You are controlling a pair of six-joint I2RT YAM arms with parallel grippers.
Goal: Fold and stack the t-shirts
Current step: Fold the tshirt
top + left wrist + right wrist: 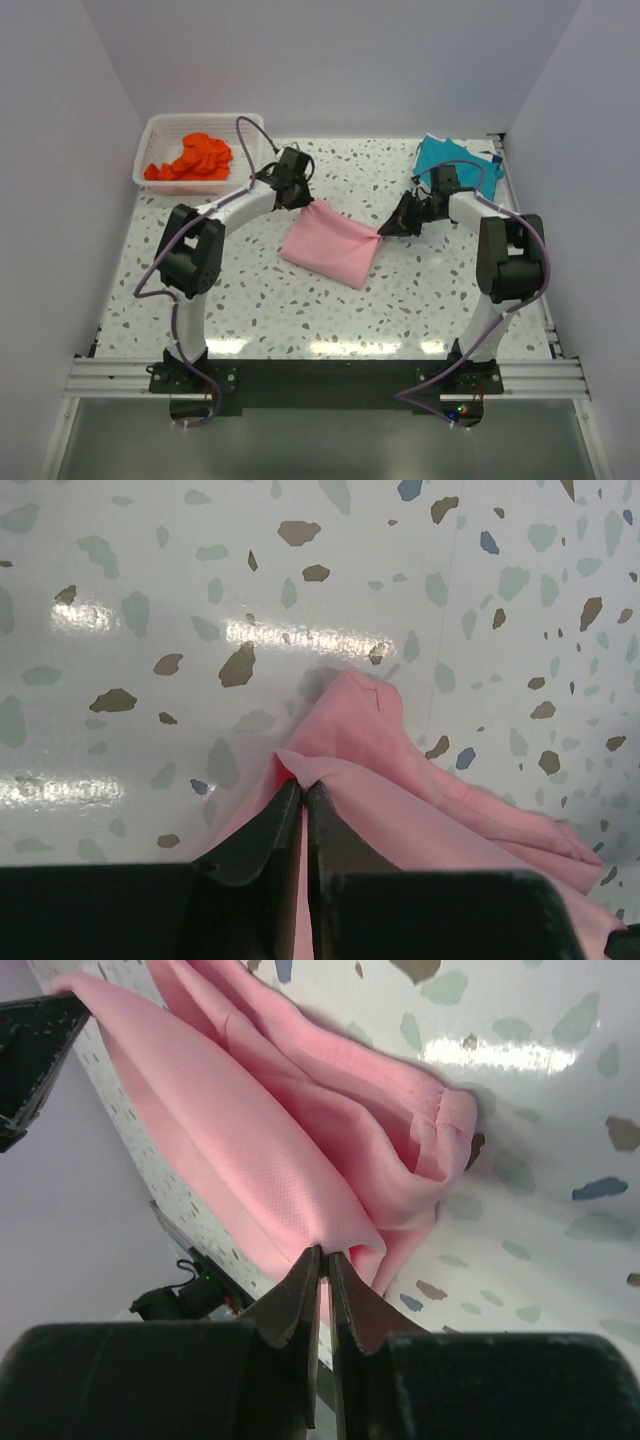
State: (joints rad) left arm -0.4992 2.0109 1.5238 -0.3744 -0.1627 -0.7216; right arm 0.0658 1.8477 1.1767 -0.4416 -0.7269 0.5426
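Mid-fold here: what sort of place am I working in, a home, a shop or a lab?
Probably a lab test cell: plain white walls box in a speckled tabletop, and the left arm and right arm are bolted to a metal rail at its near edge.

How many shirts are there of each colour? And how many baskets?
pink t-shirt: 1
teal t-shirt: 1
orange-red t-shirt: 1
white mesh basket: 1
Total: 4 things
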